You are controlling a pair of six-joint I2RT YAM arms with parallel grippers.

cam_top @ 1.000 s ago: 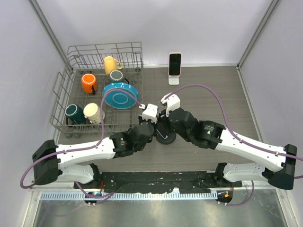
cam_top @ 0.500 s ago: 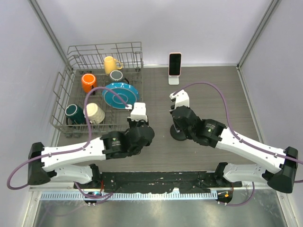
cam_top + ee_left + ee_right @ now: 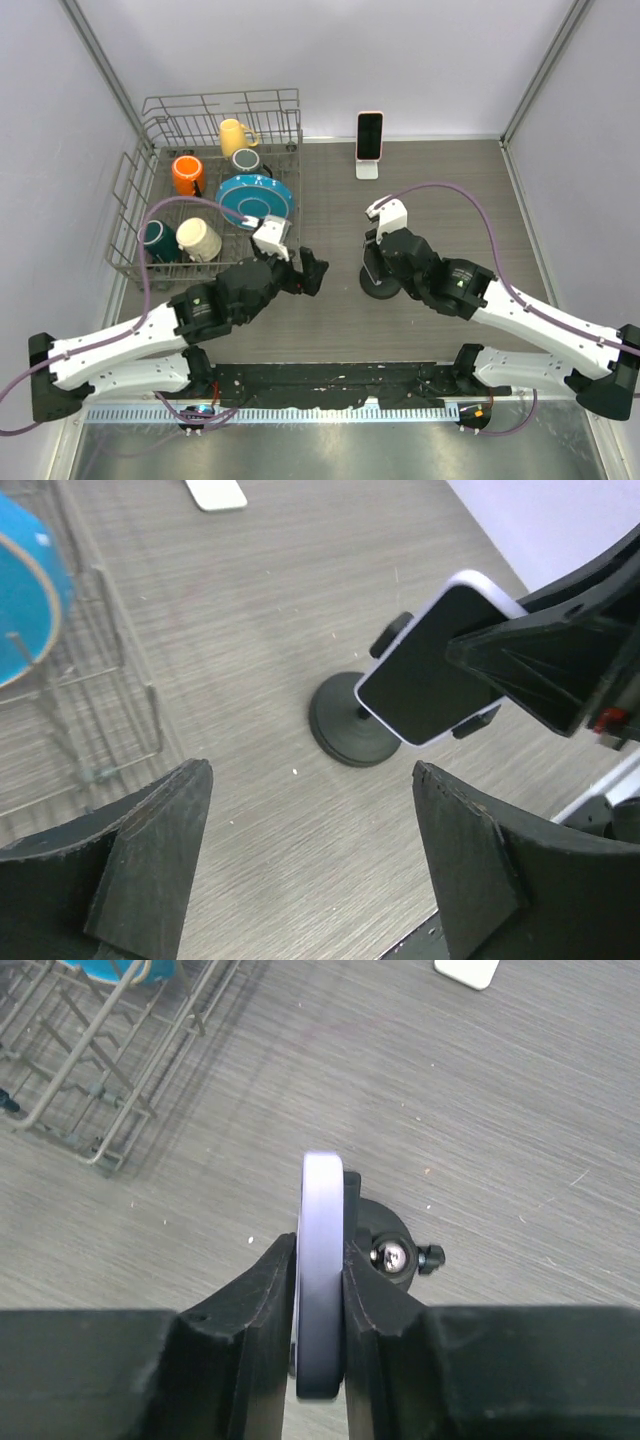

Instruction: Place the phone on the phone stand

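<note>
Phone [image 3: 435,665]: rigid slab with smooth glass faces, light, likely slippery, and the screen is fragile. Right end effector [image 3: 320,1290] pinches it across the flat faces at one end, which is a sound hold; a firm, even squeeze is needed.

Phone sits tilted at the head of the stand [image 3: 350,730]. Cannot tell whether it is seated.

Left end effector [image 3: 310,830] is spread and holds nothing.

Room: bare surface [image 3: 330,190] all round the stand's base. Rack [image 3: 130,200] is well apart on the left. Left arm is the nearest obstacle.
</note>
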